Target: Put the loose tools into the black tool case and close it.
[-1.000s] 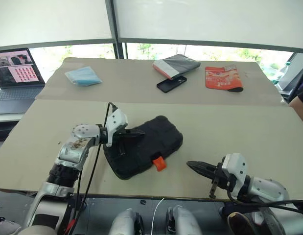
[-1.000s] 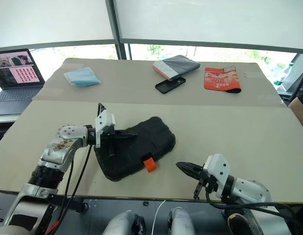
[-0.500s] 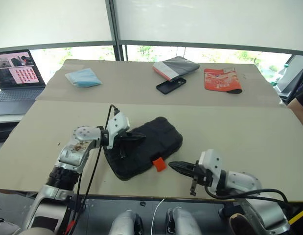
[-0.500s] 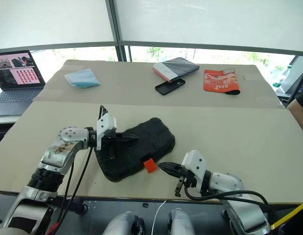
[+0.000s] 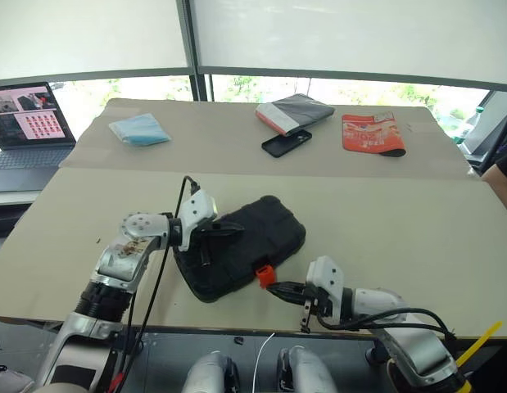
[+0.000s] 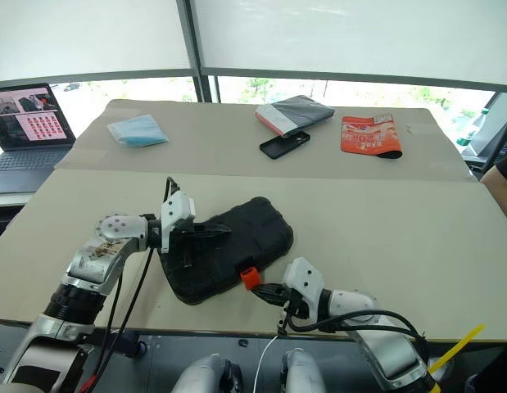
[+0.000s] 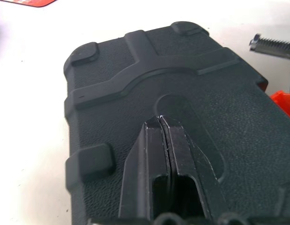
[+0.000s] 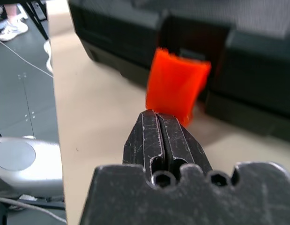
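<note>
Lying closed near the front edge of the worktop [image 5: 417, 221], the black tool case [image 5: 241, 246] has its orange latch [image 5: 264, 275] standing out from its near side. Right hand [image 5: 275, 287], fingers pressed together and empty, has its tip just at that latch. Left hand [image 5: 233, 229], likewise closed on nothing, rests on the case lid. Well beyond the case lie a phone [image 5: 287, 142], a grey pouch [image 5: 295, 110] and a red packet [image 5: 373, 133].

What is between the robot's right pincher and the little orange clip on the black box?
Nothing visible. The shut right gripper points straight at the orange latch on the black tool case, with its tip right at it.
</note>
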